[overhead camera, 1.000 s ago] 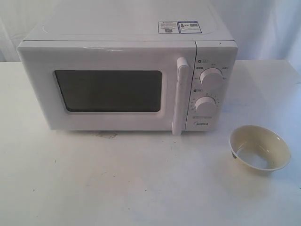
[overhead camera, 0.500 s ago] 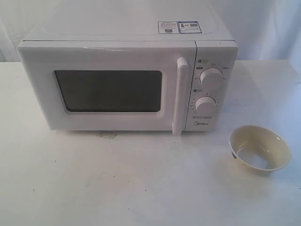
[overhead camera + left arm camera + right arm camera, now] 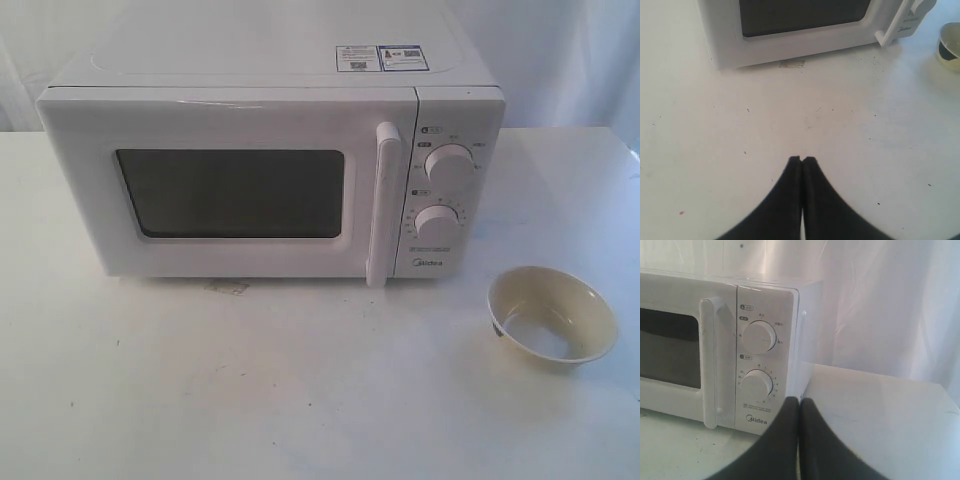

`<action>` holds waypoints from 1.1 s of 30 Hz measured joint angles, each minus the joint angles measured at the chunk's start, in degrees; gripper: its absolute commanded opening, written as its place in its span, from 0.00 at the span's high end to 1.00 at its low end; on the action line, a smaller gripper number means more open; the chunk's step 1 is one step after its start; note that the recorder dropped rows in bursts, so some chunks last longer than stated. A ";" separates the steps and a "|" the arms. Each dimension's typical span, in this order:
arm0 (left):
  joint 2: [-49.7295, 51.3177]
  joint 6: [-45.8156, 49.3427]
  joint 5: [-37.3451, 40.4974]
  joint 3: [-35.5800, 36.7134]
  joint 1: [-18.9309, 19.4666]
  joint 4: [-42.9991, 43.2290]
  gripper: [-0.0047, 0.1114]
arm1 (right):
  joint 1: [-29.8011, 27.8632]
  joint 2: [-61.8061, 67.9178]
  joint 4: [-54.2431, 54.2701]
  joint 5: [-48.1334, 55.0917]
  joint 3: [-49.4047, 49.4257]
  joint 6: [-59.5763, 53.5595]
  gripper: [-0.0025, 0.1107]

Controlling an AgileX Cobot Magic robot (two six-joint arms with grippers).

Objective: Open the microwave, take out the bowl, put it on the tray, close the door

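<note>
The white microwave (image 3: 270, 100) stands at the back of the table with its door (image 3: 90, 190) shut and the bar handle (image 3: 385, 205) upright. A cream bowl (image 3: 552, 315) sits on the table to its front right, empty. No tray shows in any view. Neither arm appears in the exterior view. My left gripper (image 3: 802, 159) is shut on nothing above bare table, with the microwave (image 3: 805, 40) ahead and the bowl (image 3: 950, 42) at the picture's edge. My right gripper (image 3: 800, 399) is shut and empty, near the dial panel (image 3: 765, 355) and handle (image 3: 712, 362).
The white table (image 3: 300, 380) spreads wide in front of the microwave. A small brown mark (image 3: 228, 288) lies just under the door's front edge. White curtain (image 3: 880, 300) hangs behind the table.
</note>
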 measured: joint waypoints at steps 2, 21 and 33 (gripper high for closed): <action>0.00 0.00 0.00 0.00 0.00 0.00 0.96 | 0.00 0.00 -4.15 0.00 0.00 4.37 0.98; 0.00 0.00 0.00 0.00 0.00 0.00 0.96 | 0.00 0.00 -8.00 11.72 0.00 8.78 0.98; 0.00 0.00 0.00 0.00 0.00 0.00 0.96 | -3.81 0.00 -8.00 16.88 0.00 9.91 0.98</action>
